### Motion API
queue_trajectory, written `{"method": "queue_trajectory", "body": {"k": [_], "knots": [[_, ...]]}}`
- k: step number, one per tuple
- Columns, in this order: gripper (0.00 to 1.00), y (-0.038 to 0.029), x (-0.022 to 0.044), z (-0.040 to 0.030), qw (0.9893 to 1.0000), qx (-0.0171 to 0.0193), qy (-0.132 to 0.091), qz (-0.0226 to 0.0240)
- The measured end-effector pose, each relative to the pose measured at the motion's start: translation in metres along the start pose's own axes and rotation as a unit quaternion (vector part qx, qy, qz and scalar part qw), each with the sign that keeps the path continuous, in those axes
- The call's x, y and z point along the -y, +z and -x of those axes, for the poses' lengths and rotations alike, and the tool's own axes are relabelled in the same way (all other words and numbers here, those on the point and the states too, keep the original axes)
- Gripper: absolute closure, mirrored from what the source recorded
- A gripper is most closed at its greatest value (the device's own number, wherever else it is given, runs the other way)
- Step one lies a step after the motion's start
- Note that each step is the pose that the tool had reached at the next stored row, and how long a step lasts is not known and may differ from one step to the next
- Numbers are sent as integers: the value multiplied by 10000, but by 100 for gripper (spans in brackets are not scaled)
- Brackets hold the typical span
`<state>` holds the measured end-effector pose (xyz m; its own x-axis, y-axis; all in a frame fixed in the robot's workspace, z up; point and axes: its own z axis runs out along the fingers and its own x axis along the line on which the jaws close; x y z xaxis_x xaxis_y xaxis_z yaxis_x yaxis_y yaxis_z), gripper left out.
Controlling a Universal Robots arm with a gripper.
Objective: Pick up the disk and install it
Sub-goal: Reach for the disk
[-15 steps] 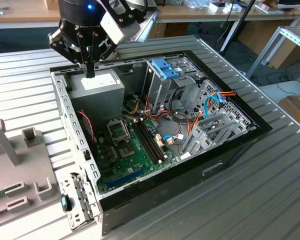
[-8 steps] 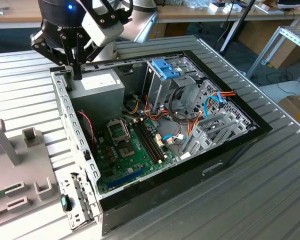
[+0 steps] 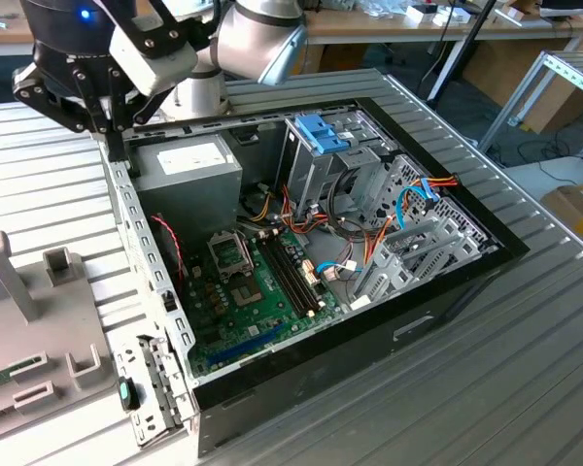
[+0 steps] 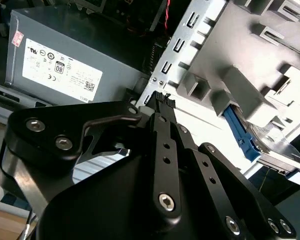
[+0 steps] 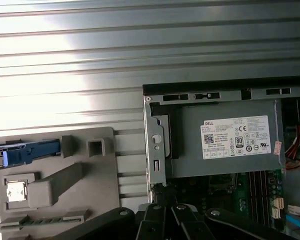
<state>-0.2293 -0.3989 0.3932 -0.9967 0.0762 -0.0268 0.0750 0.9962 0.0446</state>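
Grey was the colour of the holder [image 5: 85, 185] in which the disk [image 5: 32, 150] sat, on the ribbed metal table [image 5: 140, 50] just beside the open computer case [image 3: 155, 282]. We saw the hand [image 4: 162, 99] well apart from the disk, above the case's corner wall next to the power supply box [image 3: 189, 170]. Its fingers were pressed together with nothing between them. A white label [image 5: 235, 137] with black print and small symbols covered part of that box, with a small red-and-white sticker [image 5: 277, 147] at its edge. The disk's own label we could not make out. In the first wrist view the disk's blue rail ran along the table's ribs, one end toward the case. Whether the disk lay flat or on edge we could not tell.
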Motion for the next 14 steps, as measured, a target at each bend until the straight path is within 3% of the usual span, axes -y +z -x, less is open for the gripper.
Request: {"method": "queue_trajectory", "body": {"k": [3, 8, 12, 14], "knots": [[89, -4, 10, -138, 10000, 0, 1, 0], [89, -7, 19, -252, 10000, 0, 0, 0], [89, -13, 36, -468, 10000, 0, 0, 0], [89, -15, 40, -528, 10000, 0, 0, 0]]}}
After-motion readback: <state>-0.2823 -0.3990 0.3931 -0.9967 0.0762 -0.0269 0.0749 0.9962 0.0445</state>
